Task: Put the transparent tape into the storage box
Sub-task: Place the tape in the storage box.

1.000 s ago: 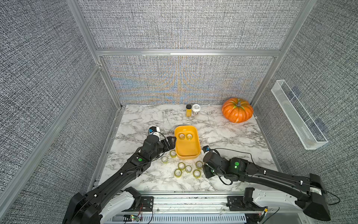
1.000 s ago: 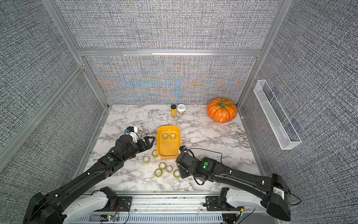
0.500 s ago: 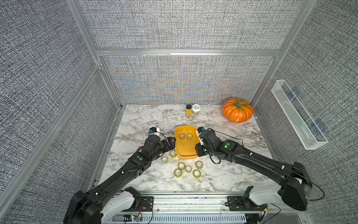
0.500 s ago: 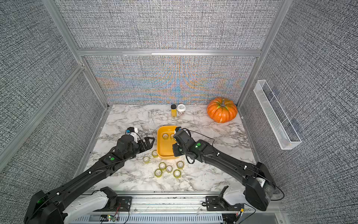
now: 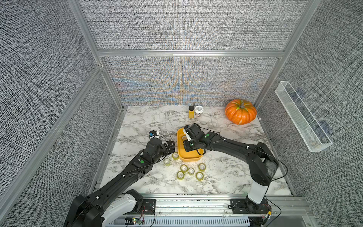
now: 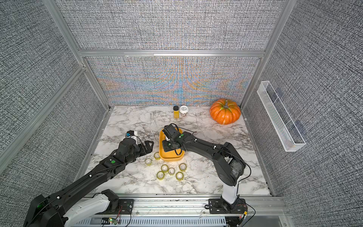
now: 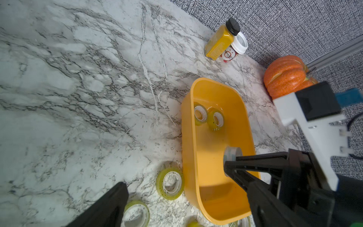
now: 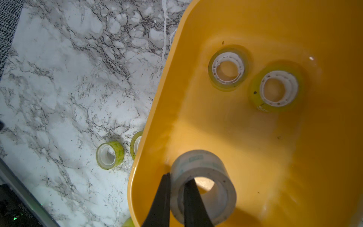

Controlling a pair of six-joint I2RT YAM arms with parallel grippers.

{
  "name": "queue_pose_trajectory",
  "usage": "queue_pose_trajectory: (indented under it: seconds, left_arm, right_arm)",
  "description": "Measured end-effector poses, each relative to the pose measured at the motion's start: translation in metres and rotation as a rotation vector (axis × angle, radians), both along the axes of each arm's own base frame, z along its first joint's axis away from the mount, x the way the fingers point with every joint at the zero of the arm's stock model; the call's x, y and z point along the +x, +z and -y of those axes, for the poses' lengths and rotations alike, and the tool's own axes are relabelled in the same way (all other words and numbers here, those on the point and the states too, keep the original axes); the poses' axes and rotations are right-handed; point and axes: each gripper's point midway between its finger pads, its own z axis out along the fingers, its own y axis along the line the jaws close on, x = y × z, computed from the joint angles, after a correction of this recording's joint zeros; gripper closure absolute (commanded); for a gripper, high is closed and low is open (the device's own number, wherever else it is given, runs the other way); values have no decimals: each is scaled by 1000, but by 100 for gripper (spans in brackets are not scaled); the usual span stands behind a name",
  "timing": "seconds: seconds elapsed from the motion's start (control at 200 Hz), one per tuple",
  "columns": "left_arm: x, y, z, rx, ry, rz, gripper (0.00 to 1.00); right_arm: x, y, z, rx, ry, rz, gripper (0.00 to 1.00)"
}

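The yellow storage box (image 5: 179,144) (image 8: 265,141) stands mid-table. My right gripper (image 8: 177,188) is shut on a greyish roll of transparent tape (image 8: 202,167), one finger inside the ring and one outside, and holds it over the box's near end. Two yellowish tape rolls (image 8: 227,68) (image 8: 279,88) lie flat at the box's far end. Several more rolls (image 5: 190,171) (image 6: 170,171) lie on the marble in front of the box. My left gripper (image 5: 170,147) (image 7: 176,182) stands open just left of the box, above a loose roll (image 7: 170,183) beside its wall.
An orange pumpkin (image 5: 240,114) sits at the back right. A yellow bottle (image 5: 191,112) and a white-lidded jar (image 5: 198,111) stand by the back wall. A white mesh trough (image 5: 302,116) hangs on the right wall. Grey panels enclose the table.
My right arm has swung from the loose rolls at the table's front up over the box, carrying the greyish roll. The left arm has barely moved.
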Motion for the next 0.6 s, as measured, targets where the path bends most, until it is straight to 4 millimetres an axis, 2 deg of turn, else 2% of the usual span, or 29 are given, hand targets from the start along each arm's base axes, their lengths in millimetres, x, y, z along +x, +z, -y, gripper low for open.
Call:
queue_pose_trajectory:
  seconds: [0.105, 0.15, 0.24, 0.325, 0.456, 0.601]
  left_arm:
    - [-1, -7, 0, 10, 0, -16, 0]
    - [0, -8, 0, 12, 1, -18, 0]
    - [1, -6, 0, 14, 4, -19, 0]
    - [3, 0, -1, 12, 12, -4, 0]
    - [3, 6, -3, 8, 18, 10, 0]
    - [3, 8, -4, 6, 21, 16, 0]
  right_arm:
    - [6, -13, -10, -13, 19, -20, 98]
    - [9, -18, -14, -15, 26, -25, 91]
    - [12, -27, -19, -23, 32, -41, 68]
    - [16, -30, -22, -25, 38, -47, 60]
    - [17, -15, -21, -12, 36, -32, 52]
    - [21, 21, -12, 22, 21, 30, 50]
